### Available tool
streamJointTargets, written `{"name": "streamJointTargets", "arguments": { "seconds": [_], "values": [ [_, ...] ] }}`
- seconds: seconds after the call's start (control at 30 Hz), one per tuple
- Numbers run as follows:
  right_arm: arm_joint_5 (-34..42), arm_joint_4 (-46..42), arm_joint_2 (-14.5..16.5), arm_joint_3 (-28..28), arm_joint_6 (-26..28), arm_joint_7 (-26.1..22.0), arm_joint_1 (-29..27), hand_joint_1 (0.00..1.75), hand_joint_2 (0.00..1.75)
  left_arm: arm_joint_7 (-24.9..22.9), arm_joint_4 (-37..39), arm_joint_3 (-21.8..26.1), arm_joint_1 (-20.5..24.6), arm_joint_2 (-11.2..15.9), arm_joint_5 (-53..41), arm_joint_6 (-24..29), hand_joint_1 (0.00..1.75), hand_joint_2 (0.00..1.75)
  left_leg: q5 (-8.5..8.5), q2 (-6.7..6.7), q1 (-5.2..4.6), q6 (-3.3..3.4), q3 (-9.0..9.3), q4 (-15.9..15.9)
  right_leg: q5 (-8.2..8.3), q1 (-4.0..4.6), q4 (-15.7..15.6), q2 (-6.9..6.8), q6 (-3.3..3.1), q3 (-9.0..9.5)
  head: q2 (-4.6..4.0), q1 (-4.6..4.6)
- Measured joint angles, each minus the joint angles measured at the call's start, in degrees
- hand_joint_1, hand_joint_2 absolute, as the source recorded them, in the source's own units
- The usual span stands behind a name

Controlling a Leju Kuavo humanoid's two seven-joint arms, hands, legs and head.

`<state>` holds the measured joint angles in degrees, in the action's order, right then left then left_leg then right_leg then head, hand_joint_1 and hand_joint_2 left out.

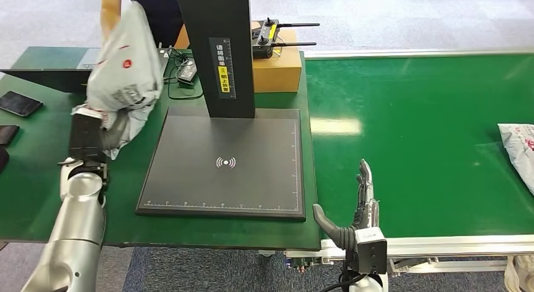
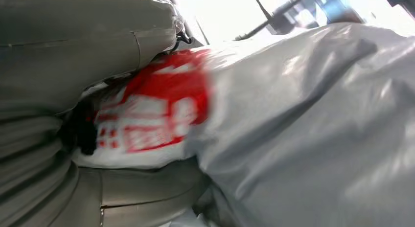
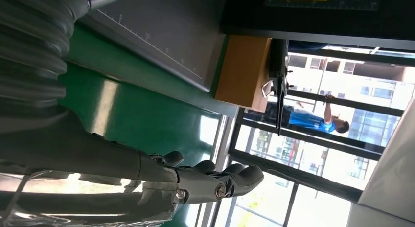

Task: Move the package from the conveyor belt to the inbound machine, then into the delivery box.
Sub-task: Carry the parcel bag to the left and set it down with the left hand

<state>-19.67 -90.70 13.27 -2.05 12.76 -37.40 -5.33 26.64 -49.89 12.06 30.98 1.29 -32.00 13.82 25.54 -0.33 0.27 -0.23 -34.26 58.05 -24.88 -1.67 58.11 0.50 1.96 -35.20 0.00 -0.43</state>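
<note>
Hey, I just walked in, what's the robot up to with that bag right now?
The left hand holds a grey package up in the air, left of the black scanner platform. The right hand is open and empty, hovering at the near edge of the green belt. Another package lies on the belt at the far right. A person stands behind the table.

Bright, even overhead light leaves a white glare patch on the conveyor belt (image 1: 337, 125). The left wrist view is blurred (red print smeared); windows (image 3: 313, 153) blow out.
</note>
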Motion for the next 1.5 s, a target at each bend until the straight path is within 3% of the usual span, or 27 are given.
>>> {"name": "streamJointTargets", "arguments": {
  "seconds": [0.1, 0.27, 0.63, 0.77, 0.87, 0.9, 0.93, 1.03, 1.07, 1.27, 1.5],
  "values": [
    [-0.14, 0.25, 0.25, 0.01, -0.23, 0.02, 0.23, 0.0, 1.75, -0.55, 0.8, 5.62, -0.17, 0.82, 1.13, 4.15, 0.67, 1.75, 0.0, -0.01, 0.02, 0.0, -0.01, 0.0, -0.01, 0.01, 0.0, -0.01, -0.01, -0.01, 0.0, -0.01],
    [-0.78, 0.32, 0.99, 0.05, -0.38, 0.39, 0.5, 0.0, 1.75, -1.67, 4.39, 12.43, 0.65, 1.74, 0.02, 11.27, 0.7, 1.75, 0.0, -0.02, 0.02, 0.0, -0.02, 0.01, -0.02, 0.01, -0.02, -0.02, -0.01, -0.02, 0.0, -0.01],
    [-0.98, 0.31, 1.47, 0.08, -0.35, 0.57, 0.68, 0.0, 1.75, -1.79, 8.45, 16.22, 1.73, 2.12, -0.43, 12.3, 0.73, 1.75, 0.0, -0.02, 0.0, 0.0, -0.04, 0.03, -0.01, 0.0, -0.03, -0.02, -0.01, -0.02, 0.0, 0.0],
    [-1.07, 0.3, 1.5, 0.09, -0.36, 0.6, 0.69, 0.0, 1.75, -2.05, 9.13, 16.74, 2.06, 2.19, -1.02, 13.64, 1.02, 1.75, 0.01, -0.02, 0.01, -0.01, -0.04, 0.02, -0.01, 0.01, -0.03, -0.02, -0.01, -0.03, 0.0, 0.01],
    [-1.52, 0.3, 1.67, 0.14, -0.5, 0.8, 0.7, 0.0, 1.75, -3.85, 10.61, 17.48, 2.72, 2.5, -4.08, 19.03, 1.37, 1.75, 0.01, -0.02, 0.01, -0.01, -0.04, 0.01, -0.01, 0.01, -0.02, -0.01, -0.02, -0.03, 0.0, -0.01],
    [-1.73, 0.3, 1.75, 0.16, -0.55, 0.89, 0.7, 0.0, 1.75, -4.9, 11.46, 17.87, 2.97, 2.73, -5.83, 21.23, 1.37, 1.75, 0.01, -0.01, 0.01, -0.01, -0.04, 0.01, -0.01, 0.01, -0.02, -0.01, -0.02, -0.03, 0.0, 0.0],
    [-1.94, 0.3, 1.83, 0.18, -0.58, 0.98, 0.7, 0.0, 1.75, -6.17, 12.34, 18.34, 3.15, 3.0, -8.12, 23.36, 1.18, 1.75, 0.01, -0.01, 0.01, -0.01, -0.04, 0.01, -0.01, 0.01, -0.02, 0.0, -0.02, -0.03, 0.0, -0.01],
    [-2.19, 0.32, 1.92, 0.23, -0.58, 1.21, 0.74, 0.0, 1.75, -10.41, 13.67, 21.0, 3.29, 3.46, -17.22, 25.94, 0.17, 1.75, 0.01, -0.01, 0.02, -0.01, -0.04, 0.01, -0.01, 0.01, -0.02, -0.01, -0.02, -0.03, 0.0, 0.01],
    [-2.19, 0.33, 1.92, 0.23, -0.56, 1.25, 0.78, 0.0, 1.75, -12.19, 13.76, 22.38, 3.29, 3.47, -21.06, 26.05, 0.03, 1.75, 0.01, -0.01, 0.02, -0.01, -0.04, 0.01, -0.01, 0.01, -0.02, 0.0, -0.02, -0.03, 0.0, 0.01],
    [-2.32, 0.38, 1.92, 0.15, -1.21, 1.71, 0.86, 0.0, 1.75, -24.37, 14.97, 32.47, 3.57, 3.92, -39.18, 26.14, 0.0, 1.75, 0.02, 0.01, 0.02, -0.02, -0.05, 0.01, -0.02, 0.01, -0.02, 0.04, -0.02, -0.04, 0.0, -0.01],
    [-3.17, 0.39, 1.92, 0.04, -1.58, 2.21, 0.91, 0.0, 1.75, -25.8, 15.87, 41.48, 3.42, 4.4, -46.88, 26.23, 0.0, 1.75, 0.02, 0.0, 0.02, -0.02, -0.04, 0.01, -0.02, 0.01, -0.03, 0.03, -0.02, -0.04, 0.0, 0.01]
  ]
}}
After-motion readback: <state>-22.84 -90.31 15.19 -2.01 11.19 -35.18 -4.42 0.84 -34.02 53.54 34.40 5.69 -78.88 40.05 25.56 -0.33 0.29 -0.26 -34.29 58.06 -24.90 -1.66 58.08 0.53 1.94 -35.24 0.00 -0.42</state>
